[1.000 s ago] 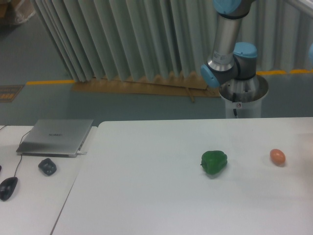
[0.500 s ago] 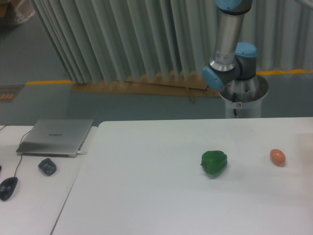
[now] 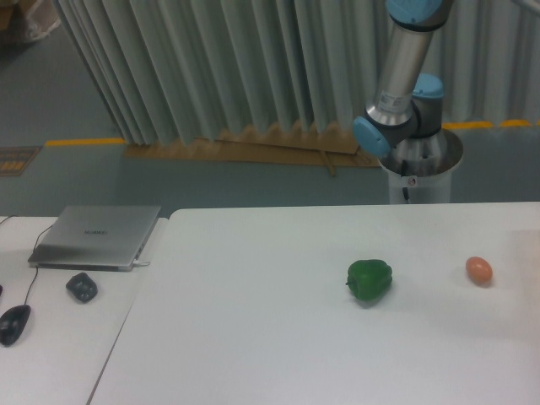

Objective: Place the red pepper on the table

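The table [image 3: 253, 337] has a plain white top with a rounded corner at about ten o'clock. A green pepper [image 3: 369, 280] lies on it toward three o'clock from the middle. A small orange egg-shaped thing [image 3: 478, 270] lies farther out at three o'clock, well apart from the pepper.

A single fixed camera looks down across the table [image 3: 278, 337] from its front, facing the arm's base [image 3: 419, 169].
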Robot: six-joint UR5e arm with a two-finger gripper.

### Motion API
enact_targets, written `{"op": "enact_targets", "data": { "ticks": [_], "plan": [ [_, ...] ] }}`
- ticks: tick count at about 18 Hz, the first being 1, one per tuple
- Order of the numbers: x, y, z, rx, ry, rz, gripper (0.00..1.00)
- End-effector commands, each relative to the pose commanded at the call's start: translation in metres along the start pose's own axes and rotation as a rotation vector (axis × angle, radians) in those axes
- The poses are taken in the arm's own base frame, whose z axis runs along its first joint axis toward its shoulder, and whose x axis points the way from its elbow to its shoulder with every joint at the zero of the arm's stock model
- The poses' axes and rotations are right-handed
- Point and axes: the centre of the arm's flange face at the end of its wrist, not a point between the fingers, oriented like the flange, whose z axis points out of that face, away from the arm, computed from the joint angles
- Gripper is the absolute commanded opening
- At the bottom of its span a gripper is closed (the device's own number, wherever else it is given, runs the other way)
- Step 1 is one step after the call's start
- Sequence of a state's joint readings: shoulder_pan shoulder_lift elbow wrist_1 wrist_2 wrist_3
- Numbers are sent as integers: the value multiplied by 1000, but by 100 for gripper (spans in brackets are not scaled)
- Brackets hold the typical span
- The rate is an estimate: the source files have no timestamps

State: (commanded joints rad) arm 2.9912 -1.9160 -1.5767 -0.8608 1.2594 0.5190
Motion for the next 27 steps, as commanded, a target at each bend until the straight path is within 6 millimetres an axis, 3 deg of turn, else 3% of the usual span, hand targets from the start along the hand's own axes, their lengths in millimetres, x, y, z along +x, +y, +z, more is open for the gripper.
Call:
{"op": "enact_targets", "data": {
  "ticks": [4, 12, 22, 27],
  "plan": [
    [-7, 19, 15, -6, -8, -111, 100],
    [-8, 50, 39, -86, -52, -127, 100],
    [-9, 58, 46, -110, -66, -137, 100],
    [-15, 60, 60, -115, -64, -141, 100]
  ]
}}
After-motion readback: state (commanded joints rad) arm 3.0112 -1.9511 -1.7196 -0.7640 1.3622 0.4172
